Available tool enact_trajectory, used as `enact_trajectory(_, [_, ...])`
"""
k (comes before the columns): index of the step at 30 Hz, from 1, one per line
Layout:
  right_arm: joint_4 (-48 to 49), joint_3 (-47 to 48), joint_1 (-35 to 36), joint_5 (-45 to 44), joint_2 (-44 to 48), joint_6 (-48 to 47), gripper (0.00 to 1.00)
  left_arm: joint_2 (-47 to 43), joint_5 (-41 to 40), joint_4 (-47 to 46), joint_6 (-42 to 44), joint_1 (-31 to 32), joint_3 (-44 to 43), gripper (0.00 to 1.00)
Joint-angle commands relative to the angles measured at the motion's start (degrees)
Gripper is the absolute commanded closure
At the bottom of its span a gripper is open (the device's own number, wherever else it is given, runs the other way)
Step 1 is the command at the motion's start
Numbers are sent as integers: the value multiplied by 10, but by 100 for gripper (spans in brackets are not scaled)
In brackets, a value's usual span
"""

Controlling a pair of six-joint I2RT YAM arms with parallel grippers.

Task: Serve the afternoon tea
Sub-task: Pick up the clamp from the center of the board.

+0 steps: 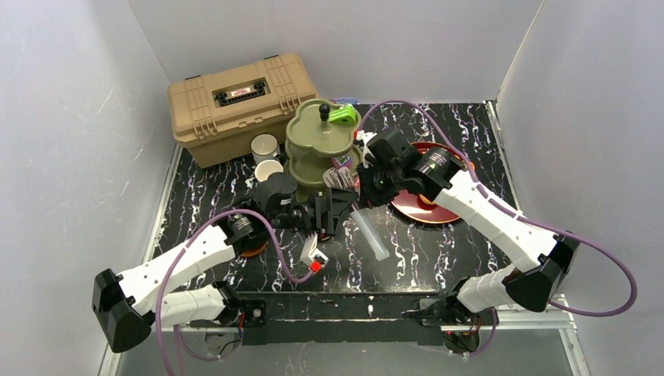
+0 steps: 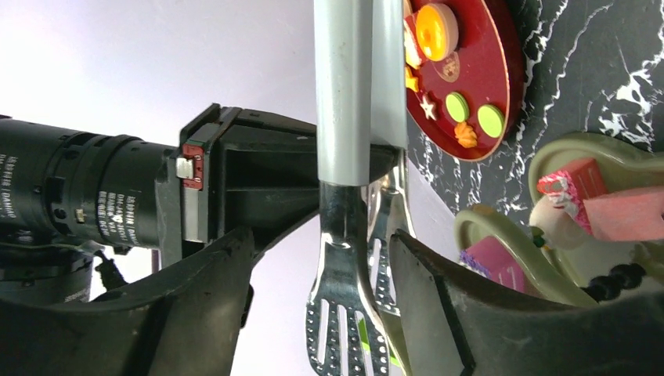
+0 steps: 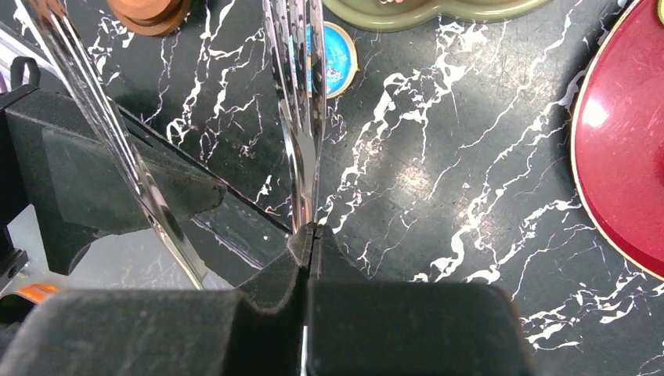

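Top view, stand: the olive-green three-tier stand (image 1: 317, 145) sits far and central on the worktop (image 1: 438, 258), just right of the tan toolbox (image 1: 235, 102). A green piece (image 1: 342, 114) lies on its top tier.
Top view, mugs: two mugs (image 1: 265, 146) stand between toolbox and stand, neither on a saucer. One brown saucer (image 1: 252, 249) shows partly under the left arm.
Top view, plate: a red plate (image 1: 415, 207) lies right of the stand, half hidden by the right arm.
Top view, tongs: grey-handled tongs (image 1: 369, 233) sit between the two arms, on the near side of the stand.
Left wrist, left jaws: spread on either side of the tongs' slotted blades, with a gap showing on one side; not clenched.
Left wrist, sweets: toy sweets (image 2: 436, 30) lie on the red plate, and pink cakes (image 2: 595, 184) sit on the stand.
Right wrist, right jaws: clenched, with one metal arm of the tongs running into the seam between them, so they are grasping the tongs.
Right wrist, loose piece: a blue-topped round piece (image 3: 337, 66) lies on the worktop near the stand's rim.
Progress: partway, I judge. Some sweets are on the stand, others are still on the plate, and the mugs are not yet set on saucers.
Writing: the white print on the black motor housing in the left wrist view, the toolbox's label strip and the plate's small emblem are all too small to read.
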State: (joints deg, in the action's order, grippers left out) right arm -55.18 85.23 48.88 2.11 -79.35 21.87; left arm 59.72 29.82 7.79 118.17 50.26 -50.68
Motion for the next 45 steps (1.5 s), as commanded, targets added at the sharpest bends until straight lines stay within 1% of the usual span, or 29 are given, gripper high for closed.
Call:
enact_trajectory(1, [1,42,2,3,4,-6,99,0,-57,57,-13,15,-35,40])
enact_trajectory(4, [-5,61,2,0,-1,-8,99,8,-92,98,-31,25,-60,47])
enact_trajectory(6, [-11,73,2,0,-6,-9,99,16,-118,119,-46,33,-75,50])
enact_trajectory(10, [-19,89,2,-1,-13,-10,99,32,-146,143,-70,46,-97,50])
enact_trajectory(13, [-26,96,2,-3,-20,-13,99,40,-161,144,-73,58,-99,50])
enact_trajectory(15, [-30,99,3,-4,-23,-15,99,43,-169,147,-75,62,-99,52])
enact_trajectory(17, [-30,100,3,-4,-25,-16,99,47,-175,152,-79,63,-102,58])
enact_trajectory(25, [-22,94,3,9,-19,-22,99,60,-190,157,-104,64,-121,91])
enact_trajectory(27, [-20,87,3,13,-13,-22,99,62,-190,153,-111,65,-123,96])
enact_trajectory(28, [-19,83,3,14,-9,-21,95,63,-190,149,-115,64,-124,99])
enact_trajectory(29, [-17,81,3,14,-6,-21,88,64,-191,144,-121,65,-124,100])
enact_trajectory(30, [-15,80,3,11,0,-20,79,65,-192,139,-129,65,-124,100])
enact_trajectory(31, [-13,80,3,7,5,-21,69,66,-194,133,-144,66,-124,100])
enact_trajectory(32, [-8,80,3,1,14,-21,56,68,-196,125,-160,66,-125,100])
enact_trajectory(34, [7,82,3,-17,33,-23,35,71,-201,104,-201,67,-130,100])
enact_trajectory(37, [10,107,3,-91,52,-21,4,77,-216,75,-267,67,-141,100])
enact_trajectory(38, [11,118,3,-113,57,-17,2,77,-222,53,-292,67,-142,100])
enact_trajectory(40, [28,133,3,-159,76,-5,2,79,-247,-15,-334,67,-137,100])
enact_trajectory(43, [94,116,3,-220,140,18,2,88,-286,-96,-411,68,-142,100])
enact_trajectory(45, [147,90,3,-253,184,31,2,100,-337,-104,-489,68,-177,100])
